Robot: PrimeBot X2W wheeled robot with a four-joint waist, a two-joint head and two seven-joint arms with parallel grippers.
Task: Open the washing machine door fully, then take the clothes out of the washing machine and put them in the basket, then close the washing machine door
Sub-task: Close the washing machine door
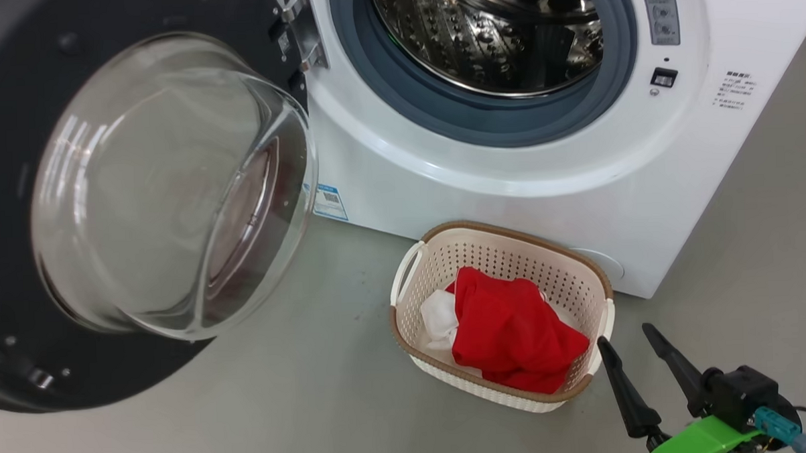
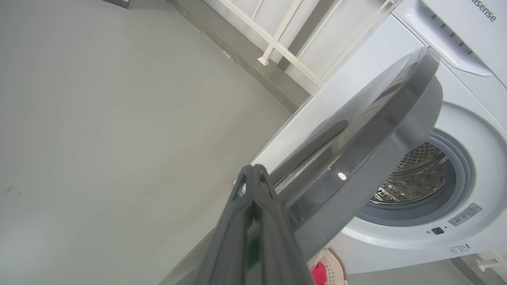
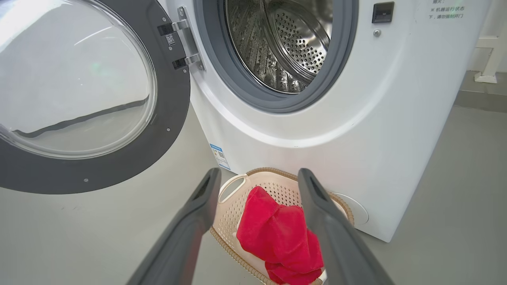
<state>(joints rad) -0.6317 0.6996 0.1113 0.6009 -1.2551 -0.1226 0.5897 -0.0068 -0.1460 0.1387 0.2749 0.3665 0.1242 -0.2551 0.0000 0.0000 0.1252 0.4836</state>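
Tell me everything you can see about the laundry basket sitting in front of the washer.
The basket is a small cream-white plastic tub, a rounded rectangle with perforated walls, a brown woven-look rim and a loop handle at each end. It stands upright on the grey floor close in front of the washing machine; whether they touch is unclear. Red and white clothes lie bunched inside it.

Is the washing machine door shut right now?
No, the washing machine door stands swung wide open, exposing the steel drum.
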